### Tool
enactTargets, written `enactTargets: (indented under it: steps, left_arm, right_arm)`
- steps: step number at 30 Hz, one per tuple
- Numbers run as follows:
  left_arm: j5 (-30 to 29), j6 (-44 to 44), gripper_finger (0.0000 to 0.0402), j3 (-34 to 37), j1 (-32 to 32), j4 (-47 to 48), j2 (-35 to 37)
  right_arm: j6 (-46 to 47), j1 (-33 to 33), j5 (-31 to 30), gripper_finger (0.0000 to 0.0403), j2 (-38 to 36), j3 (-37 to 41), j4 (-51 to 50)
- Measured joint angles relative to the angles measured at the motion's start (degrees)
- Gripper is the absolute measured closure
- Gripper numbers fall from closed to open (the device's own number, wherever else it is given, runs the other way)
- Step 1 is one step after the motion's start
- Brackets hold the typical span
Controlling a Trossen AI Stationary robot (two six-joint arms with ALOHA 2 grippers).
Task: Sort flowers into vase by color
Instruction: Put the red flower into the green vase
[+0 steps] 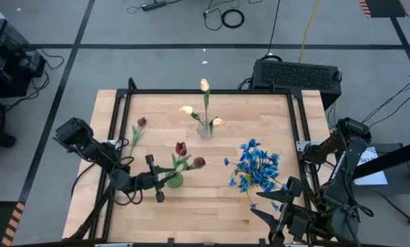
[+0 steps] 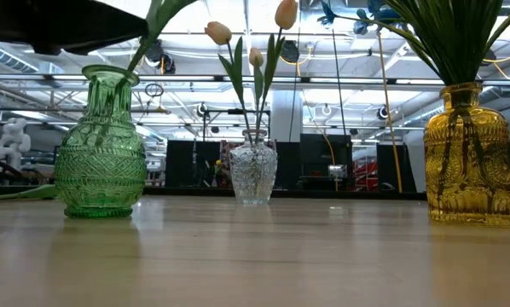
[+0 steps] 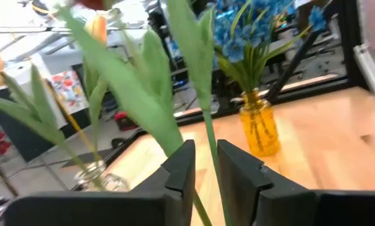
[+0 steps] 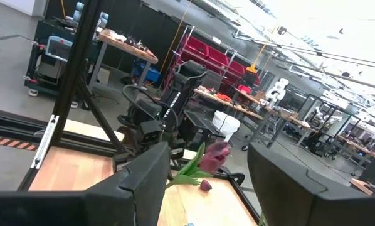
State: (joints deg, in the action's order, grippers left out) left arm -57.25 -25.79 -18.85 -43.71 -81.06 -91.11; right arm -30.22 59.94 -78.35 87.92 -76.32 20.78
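Left pincer (image 1: 165, 180) slightly apart around a tulip stem (image 3: 207, 141); right pincer (image 1: 279, 214) apart at table edge.

Blue flowers (image 1: 255, 166): a dense bunch of clustered blooms on green stems, standing upright in the yellow glass vase (image 2: 469, 156) on the right side of the worktop.
Cream-peach tulips (image 1: 203, 110): three blooms on thin leafy stems, spread apart, standing in the clear glass vase (image 2: 253, 170) toward the far middle.
Dark red tulips in vase (image 1: 188, 156): two blooms with green leaves, leaning out of the green glass vase (image 2: 101, 145) on the left front.
Loose dark red tulip (image 1: 138, 129): one stem lying flat on the worktop, beyond the green vase, apart from all vases.
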Motion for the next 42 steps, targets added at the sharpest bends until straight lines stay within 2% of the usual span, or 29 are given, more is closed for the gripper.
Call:
enactTargets:
  steps: [5, 10, 16, 19, 23, 28, 32, 35, 42]
  left_arm:
    - [-2.4, 0.0, 0.0308, 0.0, -1.6, 0.6, 0.0]
    - [-2.8, -0.8, 0.0304, 0.0, -3.4, 0.5, 0.0]
    - [-4.4, -4.5, 0.0304, 0.0, -6.9, -4.9, 1.4]
    - [-9.3, -4.6, 0.0304, -0.1, -8.7, -9.0, 4.0]
    - [-18.9, -3.6, 0.0304, -1.7, -10.5, -8.6, 9.0]
    - [-21.8, -3.9, 0.0304, -4.8, -11.9, -8.4, 13.4]
    - [-32.4, -11.5, 0.0304, -9.0, -11.9, -8.4, 15.0]
    - [-32.9, -17.8, 0.0304, -11.9, -11.3, -8.7, 16.7]
    - [-32.9, -17.2, 0.0304, -14.8, -9.4, -8.9, 24.2]
  right_arm:
    - [0.0, 0.0, 0.0, 0.0193, 0.0, 0.0, 0.0]
    - [0.0, 0.0, 0.0, 0.0193, 0.0, 0.0, -0.1]
    - [0.0, 0.0, 0.0, 0.0193, 0.0, 0.0, -0.3]
    - [1.4, -0.1, 0.3, 0.0193, 0.0, 0.0, -2.1]
    - [2.7, -0.8, 0.4, 0.0193, 0.0, 0.0, -3.6]
    - [5.6, -2.6, 0.5, 0.0193, 0.0, 0.0, -3.6]
    - [7.4, -3.7, 0.5, 0.0193, 0.0, 0.0, -3.6]
    - [7.5, -3.9, 0.5, 0.0193, 0.0, 0.0, -3.6]
    - [4.3, -3.9, 0.5, 0.0193, 0.0, 0.0, -2.0]
